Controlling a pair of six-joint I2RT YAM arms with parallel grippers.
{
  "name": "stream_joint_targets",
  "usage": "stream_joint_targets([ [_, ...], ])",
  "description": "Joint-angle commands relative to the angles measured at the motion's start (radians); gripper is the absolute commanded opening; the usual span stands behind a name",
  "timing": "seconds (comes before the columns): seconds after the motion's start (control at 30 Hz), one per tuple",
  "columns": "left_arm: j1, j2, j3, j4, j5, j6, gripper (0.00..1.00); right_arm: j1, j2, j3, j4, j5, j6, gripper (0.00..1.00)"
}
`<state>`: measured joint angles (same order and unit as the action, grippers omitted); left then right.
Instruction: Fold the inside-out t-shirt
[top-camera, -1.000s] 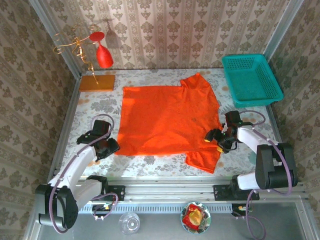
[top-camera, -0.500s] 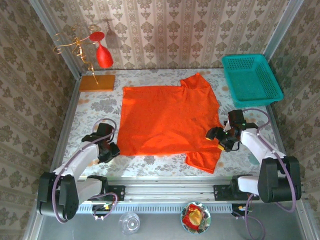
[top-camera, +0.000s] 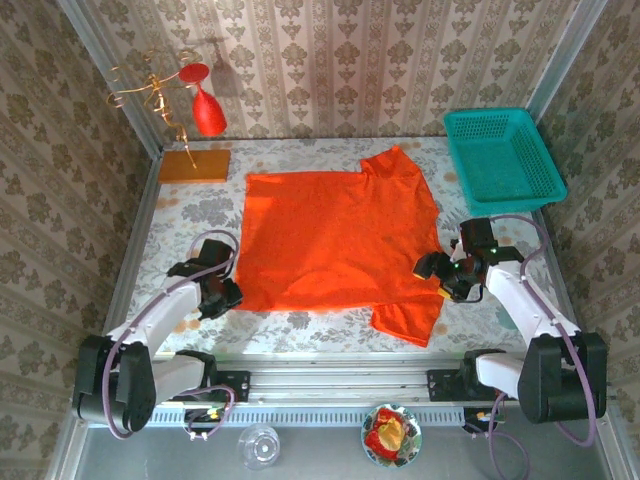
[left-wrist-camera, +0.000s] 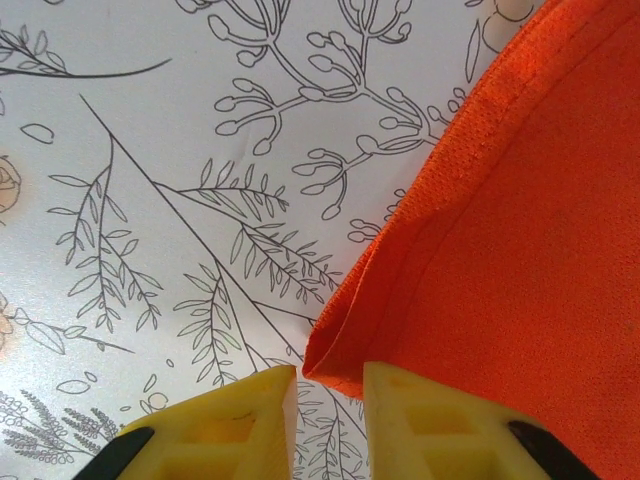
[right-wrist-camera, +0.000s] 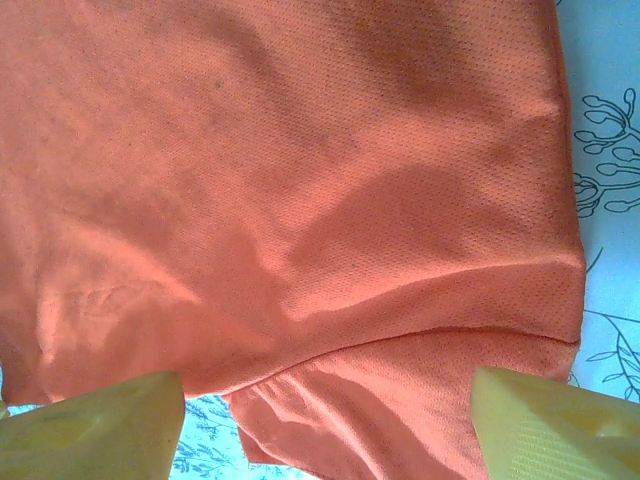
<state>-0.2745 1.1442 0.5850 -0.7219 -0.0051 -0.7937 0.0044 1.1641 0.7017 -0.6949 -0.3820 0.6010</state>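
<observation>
Top external view: the patterned desk carries the inside-out t-shirt, spread flat between the two claws. Its long axis runs across the desk from one claw to the other, with the hem toward the left claw and the neck end toward the right claw. One sleeve sticks out beyond the right claw and the other lies nearer than it.

A teal basket stands beyond the right claw, apart from the shirt. An orange-brown board lies well beyond the left claw, with a red wine glass hanging above it.

In the left wrist view, the left claw sits low at the shirt's near hem corner. Its jaws stand a narrow gap apart, the corner lies right at their tips, and bare desk shows in the gap. In the right wrist view, the right claw is spread wide over the cloth, gripping nothing.
</observation>
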Motion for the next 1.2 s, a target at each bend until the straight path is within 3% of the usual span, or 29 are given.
stream_joint_targets([
  [0.0, -0.006, 0.028, 0.014, -0.02, -0.013, -0.01, 0.26, -0.004, -0.022, 0.034, -0.049, -0.009, 0.002, 0.77],
  [0.47, -0.016, 0.13, -0.008, 0.034, 0.019, 0.001, 0.3, -0.003, -0.066, 0.027, -0.081, -0.012, 0.008, 0.77],
  [0.77, -0.015, 0.177, -0.004, 0.056, 0.035, 0.017, 0.17, 0.013, -0.145, -0.017, -0.127, 0.003, 0.033, 0.75],
  [1.03, -0.014, 0.155, 0.001, 0.071, 0.051, 0.027, 0.01, 0.283, -0.227, -0.042, -0.269, 0.205, 0.155, 0.62],
  [1.17, -0.013, 0.137, 0.001, 0.065, 0.05, 0.028, 0.0, 0.422, -0.267, -0.095, -0.293, 0.258, 0.266, 0.54],
])
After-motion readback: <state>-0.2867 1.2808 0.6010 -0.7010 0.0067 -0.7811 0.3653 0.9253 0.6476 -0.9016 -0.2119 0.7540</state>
